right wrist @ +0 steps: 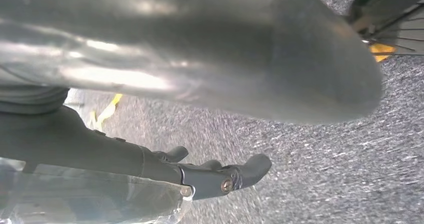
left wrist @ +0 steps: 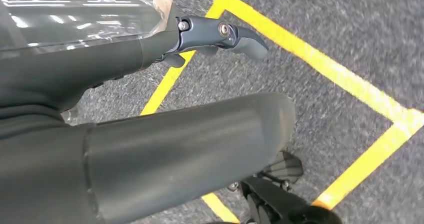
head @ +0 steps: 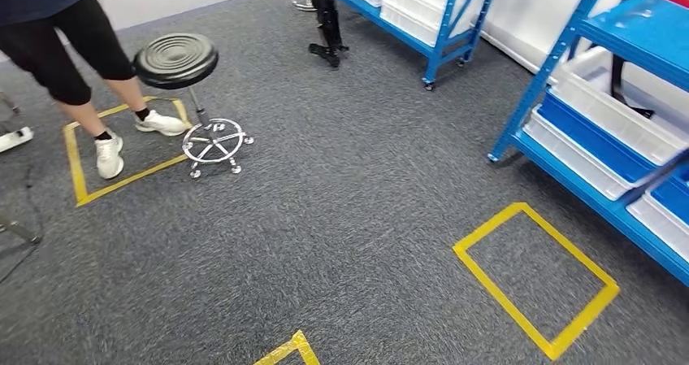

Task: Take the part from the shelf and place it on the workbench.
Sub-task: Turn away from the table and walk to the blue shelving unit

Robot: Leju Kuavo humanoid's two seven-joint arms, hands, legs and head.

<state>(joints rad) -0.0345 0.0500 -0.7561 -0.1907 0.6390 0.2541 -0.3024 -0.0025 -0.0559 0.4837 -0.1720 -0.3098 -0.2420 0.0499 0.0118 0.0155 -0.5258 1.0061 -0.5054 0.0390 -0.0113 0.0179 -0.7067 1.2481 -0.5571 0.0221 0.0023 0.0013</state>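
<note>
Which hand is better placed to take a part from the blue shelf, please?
Probably the right hand: the blue shelf with white bins stands on the robot's right. The left hand also hangs empty over the carpet.

- black round stool [head: 176, 60] on a chrome wheeled base, sitting on the grey carpet [head: 341, 202]
- person in dark shorts and white sneakers [head: 108, 155] right next to it, both feet inside a yellow tape square [head: 78, 162]
- another yellow tape square [head: 536, 277] near the blue racks
</note>
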